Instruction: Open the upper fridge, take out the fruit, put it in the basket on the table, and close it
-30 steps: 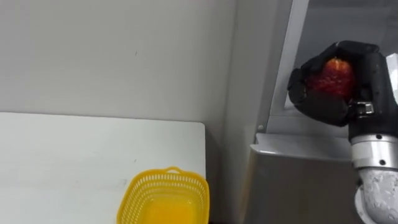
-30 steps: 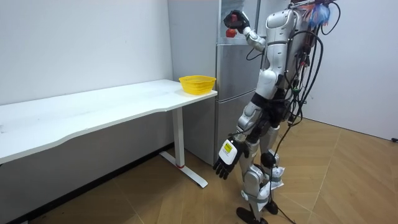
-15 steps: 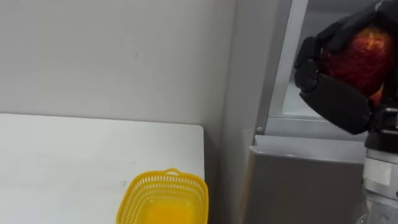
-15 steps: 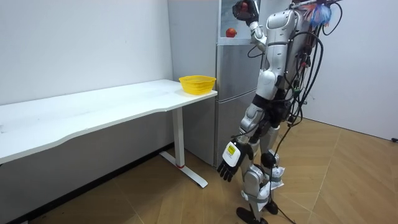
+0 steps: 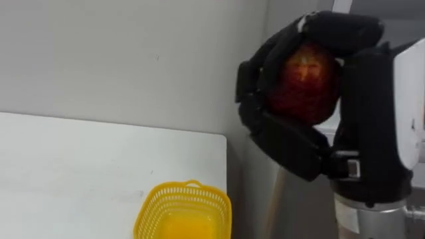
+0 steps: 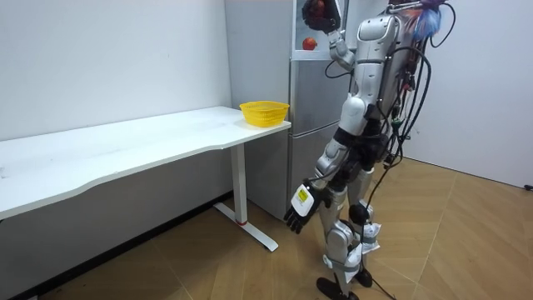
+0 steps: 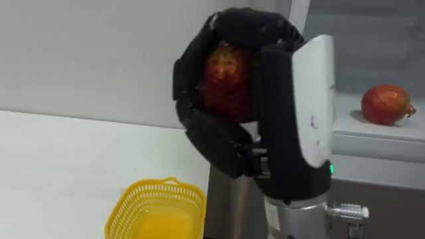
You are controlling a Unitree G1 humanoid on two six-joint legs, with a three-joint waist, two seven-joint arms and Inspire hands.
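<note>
My right hand (image 5: 372, 133) is raised close before my head, shut on a red, rough-skinned fruit (image 5: 302, 79); dark fingers curl over its top and under it. The right eye view has the same hand (image 7: 292, 126) and fruit (image 7: 224, 73). A second red fruit (image 7: 387, 104) lies on the shelf of the open upper fridge (image 7: 372, 143), behind and right of the hand. In the room view I stand in front of the grey fridge (image 6: 312, 125) with the right hand (image 6: 321, 12) held high. My left hand (image 6: 298, 208) hangs by my thigh, fingers relaxed.
A yellow mesh basket (image 5: 184, 214) stands at the near corner of the white table (image 5: 66, 166), just left of the fridge. A plain wall runs behind the table. Wooden floor (image 6: 466, 242) lies behind me.
My right hand has drawn the fruit away from the fridge opening, leftward and closer to my head. The left hand has swung slightly.
</note>
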